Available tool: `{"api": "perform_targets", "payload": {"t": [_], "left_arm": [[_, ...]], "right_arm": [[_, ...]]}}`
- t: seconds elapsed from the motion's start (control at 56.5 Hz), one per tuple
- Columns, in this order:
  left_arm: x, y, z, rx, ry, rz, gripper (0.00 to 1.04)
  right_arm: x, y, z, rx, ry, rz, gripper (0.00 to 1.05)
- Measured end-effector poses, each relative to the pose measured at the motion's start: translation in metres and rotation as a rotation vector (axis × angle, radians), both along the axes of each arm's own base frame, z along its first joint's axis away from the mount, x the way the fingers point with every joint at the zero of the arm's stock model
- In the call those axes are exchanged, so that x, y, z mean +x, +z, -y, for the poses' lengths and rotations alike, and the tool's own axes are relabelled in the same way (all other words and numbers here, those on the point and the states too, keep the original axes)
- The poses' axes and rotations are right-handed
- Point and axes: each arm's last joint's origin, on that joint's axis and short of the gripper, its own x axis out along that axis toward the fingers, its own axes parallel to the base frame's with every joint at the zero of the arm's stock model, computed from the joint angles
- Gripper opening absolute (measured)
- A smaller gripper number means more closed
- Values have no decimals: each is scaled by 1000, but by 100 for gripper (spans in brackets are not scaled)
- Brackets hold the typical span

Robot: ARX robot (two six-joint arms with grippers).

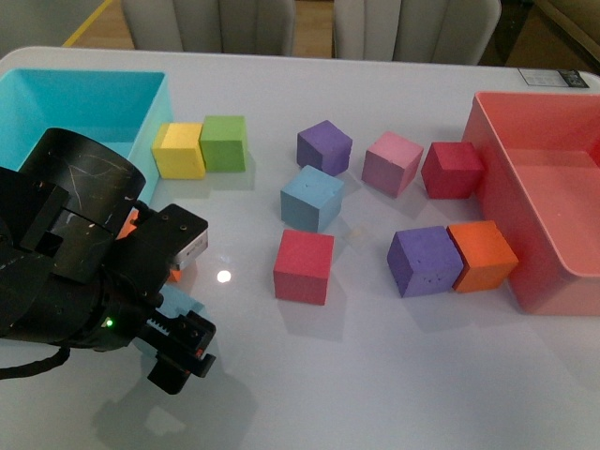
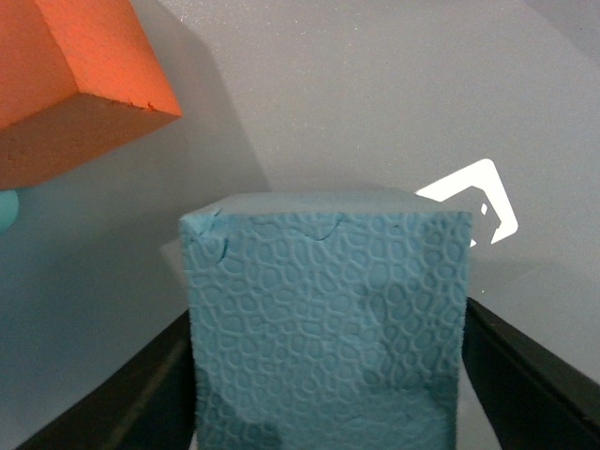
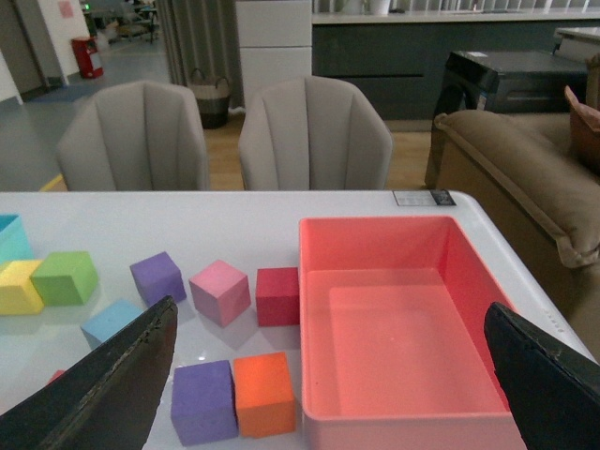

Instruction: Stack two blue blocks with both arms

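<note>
at the far left the large turquoise plastic bin [image 1: 56,94] stands by the table edge. in front of it our left gripper [image 1: 176,314] is low over the white tabletop [image 1: 375,375]. its black fingers [image 2: 525,384] are closing toward opposite side faces of a light sky-blue foam cube [image 2: 328,328]. we read the pincer as still closing down to the cube's width with that cube not yet in its hold. we cannot tell whether the cube is off the table. a small orange foam cube [image 2: 66,75] lies just beside it, so a straight lift seems the safest way out. further right, near the middle of the table, the second sky-blue foam cube [image 1: 311,197] sits free and upright, with a red foam cube [image 1: 304,266] near it. we judge it a fair base for the stack. at the right, the right gripper [image 3: 328,323] hangs high above the coral-red plastic bin [image 3: 394,244], jaws spread wide and holding nothing, likely parked clear of the work.
</note>
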Motion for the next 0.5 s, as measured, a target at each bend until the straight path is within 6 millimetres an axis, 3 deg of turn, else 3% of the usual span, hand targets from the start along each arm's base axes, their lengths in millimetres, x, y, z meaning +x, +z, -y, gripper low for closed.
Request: {"api": "perform_targets", "payload": {"t": [0.142, 0.336, 0.496], "left_arm": [[-1, 0, 1, 4, -4, -2, 51], [-14, 7, -2, 6, -2, -6, 44], [-26, 34, -6, -7, 5, 21, 41]], "right_arm": [[0, 0, 0, 0, 0, 0, 96], [0, 0, 0, 0, 0, 0, 96], [0, 0, 0, 0, 0, 0, 96]]}}
